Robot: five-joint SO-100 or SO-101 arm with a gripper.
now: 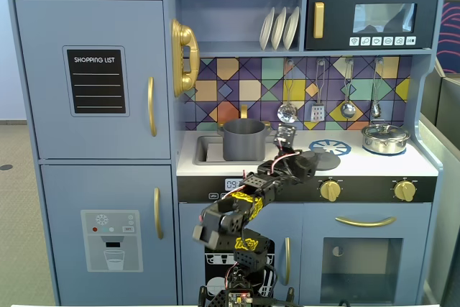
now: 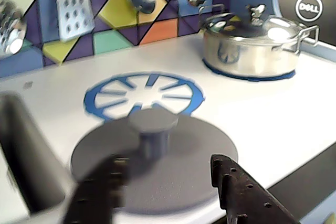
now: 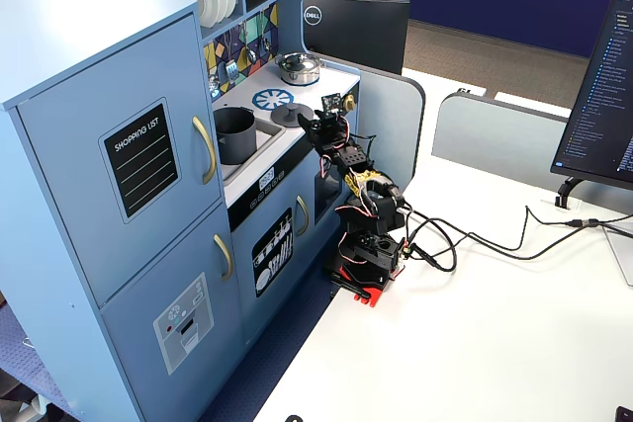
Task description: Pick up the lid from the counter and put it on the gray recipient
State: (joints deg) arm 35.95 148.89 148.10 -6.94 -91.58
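A: Item one, the lid (image 2: 157, 166)?
B: Flat dark-gray disc with a center knob, lying on the white counter (image 2: 273, 108) at the 6 o'clock edge of the blue burner ring (image 2: 144, 94) in the wrist view. Its near rim is blurred and partly covered.
A: Item two, the gripper (image 2: 168, 192)?
B: Spread wide, one finger at 7 o'clock and one at 5 o'clock of the knob, both cut off by the picture's lower edge. Whether they touch the disc, I cannot tell.
A: The gray pot (image 1: 244, 139)?
B: Upright in the sink, at 9 o'clock from the lid in a fixed view.
A: Others?
B: A silver pot (image 2: 252, 48), lidded, at 1 o'clock; hanging utensils are cropped at the top.
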